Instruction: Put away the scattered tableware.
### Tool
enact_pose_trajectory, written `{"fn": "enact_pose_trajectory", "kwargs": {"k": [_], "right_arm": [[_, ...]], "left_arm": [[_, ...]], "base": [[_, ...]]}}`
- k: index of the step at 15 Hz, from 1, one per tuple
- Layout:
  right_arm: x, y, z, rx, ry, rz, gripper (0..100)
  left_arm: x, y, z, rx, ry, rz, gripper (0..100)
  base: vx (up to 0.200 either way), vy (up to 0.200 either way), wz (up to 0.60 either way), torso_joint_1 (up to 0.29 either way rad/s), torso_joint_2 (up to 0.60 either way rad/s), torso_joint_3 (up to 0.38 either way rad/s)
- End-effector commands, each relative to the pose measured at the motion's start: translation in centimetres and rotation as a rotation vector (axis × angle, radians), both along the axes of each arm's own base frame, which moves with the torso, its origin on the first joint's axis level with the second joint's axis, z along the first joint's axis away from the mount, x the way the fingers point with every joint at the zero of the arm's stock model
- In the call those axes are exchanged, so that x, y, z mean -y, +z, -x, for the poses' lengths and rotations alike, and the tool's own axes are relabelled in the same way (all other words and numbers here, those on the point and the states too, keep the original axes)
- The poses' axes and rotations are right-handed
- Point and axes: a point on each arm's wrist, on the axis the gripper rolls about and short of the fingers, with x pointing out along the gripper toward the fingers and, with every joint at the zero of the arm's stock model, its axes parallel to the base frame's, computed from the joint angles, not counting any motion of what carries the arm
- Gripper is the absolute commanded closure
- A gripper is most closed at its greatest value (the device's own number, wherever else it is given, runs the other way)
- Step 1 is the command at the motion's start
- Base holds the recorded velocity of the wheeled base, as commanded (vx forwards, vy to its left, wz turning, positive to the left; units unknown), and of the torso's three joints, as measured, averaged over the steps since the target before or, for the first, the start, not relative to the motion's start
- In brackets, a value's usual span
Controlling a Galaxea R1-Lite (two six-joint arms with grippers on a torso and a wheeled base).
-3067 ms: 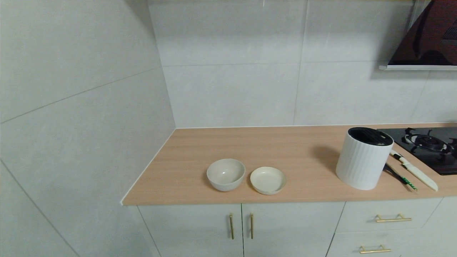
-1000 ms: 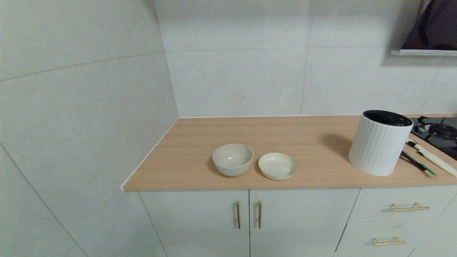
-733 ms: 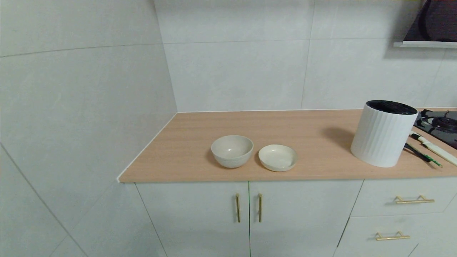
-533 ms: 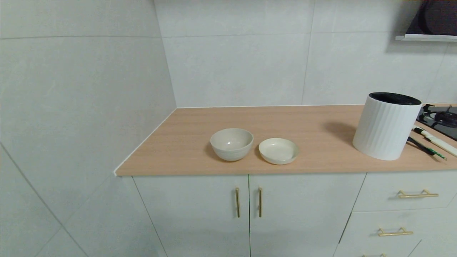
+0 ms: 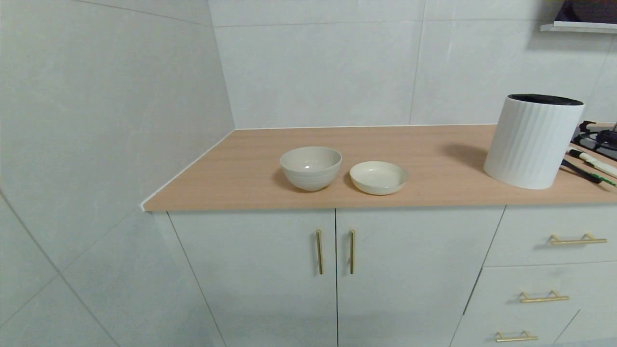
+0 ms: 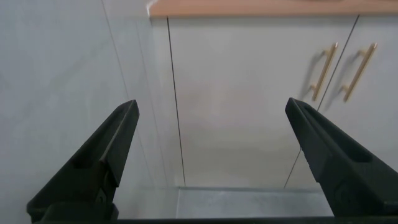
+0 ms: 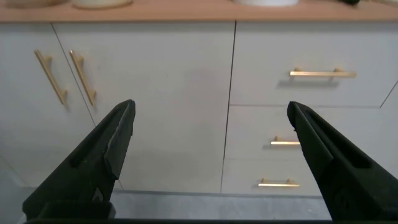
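Head view has a cream bowl (image 5: 311, 167) standing upright at the middle of the frame on the wooden bench (image 5: 241, 168), with a shallow cream dish (image 5: 378, 177) just beside it toward the right; a thin gap seems to part them. At the right of the frame a white ribbed holder (image 5: 532, 140) with a dark top stands upright on the same bench. Past it, at the right edge, a white-handled knife (image 5: 593, 163) and dark chopsticks (image 5: 585, 174) with green tips lie flat, next to a black hob (image 5: 600, 137). Under the bench, two cupboard doors (image 5: 270, 270) with brass handles fill the lower middle, and drawers (image 5: 554, 241) sit at the lower right. Low down before these fronts, the left gripper (image 6: 211, 104) faces a cupboard door, its jaws spread wide and grasping nothing. The right gripper (image 7: 210, 106) faces the doors and drawers, its jaws likewise released and empty.
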Motion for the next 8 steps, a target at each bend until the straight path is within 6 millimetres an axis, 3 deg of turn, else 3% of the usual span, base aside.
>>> {"fn": "enact_pose_trajectory", "kwargs": {"k": [1,8], "right_arm": [[0.00,0.01,-0.01,-0.001,0.001,0.000,0],[0.00,0.01,-0.01,-0.001,0.001,0.000,0]], "left_arm": [[0.00,0.00,0.00,0.000,0.001,0.001,0],[0.00,0.00,0.00,0.000,0.001,0.000,0]], "base": [[0.000,0.000,0.00,-0.193,0.48,0.295],[0.000,0.000,0.00,-0.156,0.47,0.301]]}}
